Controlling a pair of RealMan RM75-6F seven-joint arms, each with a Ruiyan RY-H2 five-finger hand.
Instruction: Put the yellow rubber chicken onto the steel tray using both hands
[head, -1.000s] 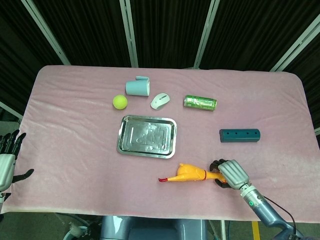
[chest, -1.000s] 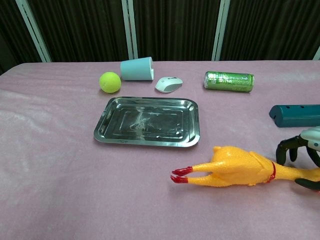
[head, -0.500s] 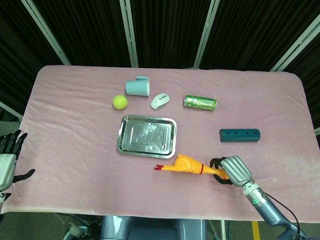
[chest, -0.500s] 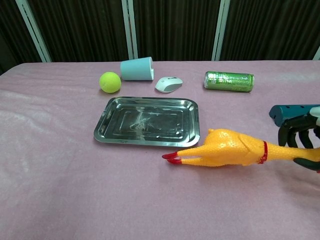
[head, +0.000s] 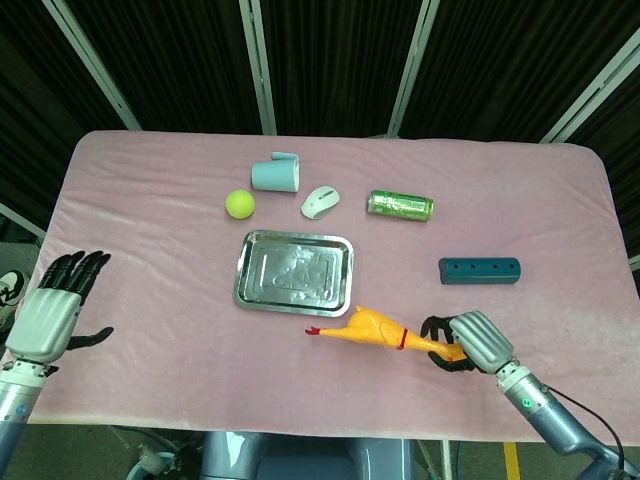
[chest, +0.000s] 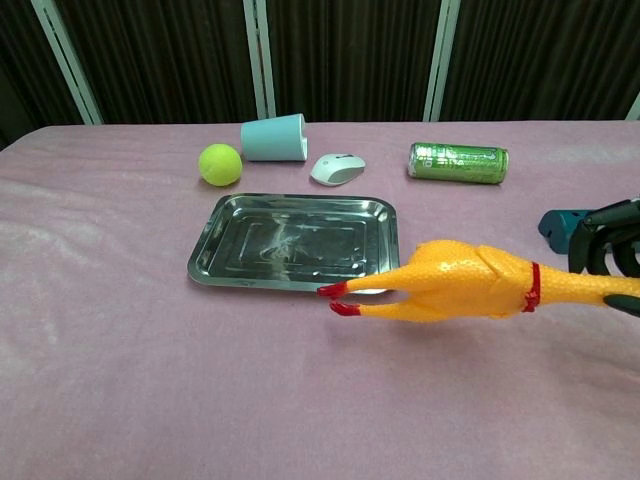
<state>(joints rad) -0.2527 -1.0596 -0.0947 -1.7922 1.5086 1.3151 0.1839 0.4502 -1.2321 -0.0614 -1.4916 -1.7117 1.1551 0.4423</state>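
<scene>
Yellow rubber chicken (head: 371, 329) hangs by its neck in the grasp of the right hand (head: 472, 342), its red feet at the steel tray's (head: 248, 259) near right corner. Beyond the tray lie a ball (head: 239, 204), cup (head: 276, 174), mouse (head: 320, 201) and can (head: 400, 206). Far left of the tray, the left hand (head: 48, 318) is spread and empty.

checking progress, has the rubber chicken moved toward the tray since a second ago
Yes. Held by the right hand, the rubber chicken has moved up and left toward the steel tray; its red feet now sit at the tray's near right corner.
</scene>
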